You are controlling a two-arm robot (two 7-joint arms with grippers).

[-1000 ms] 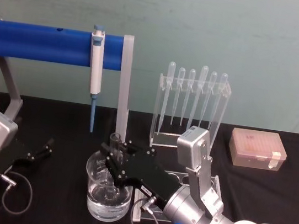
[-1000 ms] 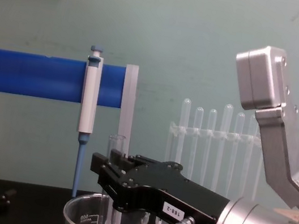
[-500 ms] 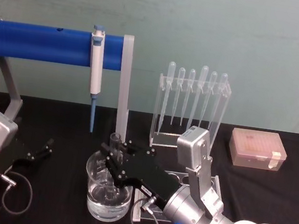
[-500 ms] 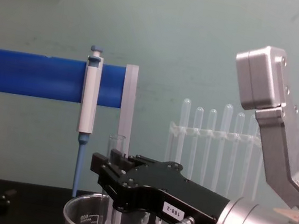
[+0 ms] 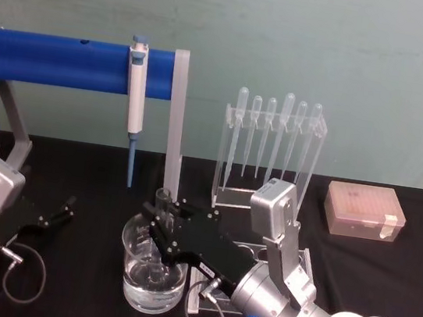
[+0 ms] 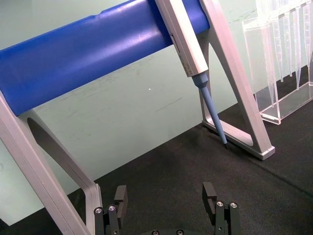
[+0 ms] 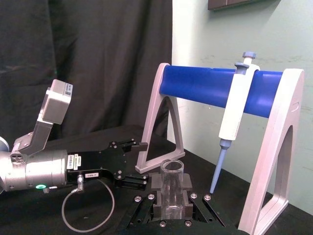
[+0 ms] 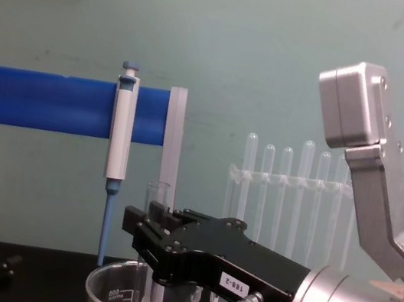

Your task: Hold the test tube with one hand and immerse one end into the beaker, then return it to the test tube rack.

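Head view, lower middle: your right gripper point(image 5: 161, 222) clamped the test tube point(image 5: 158, 234) upright inside the beaker point(image 5: 150, 280), left gripper point(image 5: 58, 212) idle, spread; you needed a straight lift.

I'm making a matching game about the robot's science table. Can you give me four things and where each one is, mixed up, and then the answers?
Things:
1. test tube
2. beaker
3. pipettor
4. pipettes

Places:
A. hanging on the blue bar of the stand
B. standing in the clear rack at the back
C. held upright in the right gripper, lower end down in the beaker
D. on the black table, with water in it, under the right gripper

Pairs: 1-C, 2-D, 3-A, 4-B

The left gripper is open and rests apart, at the table's left.
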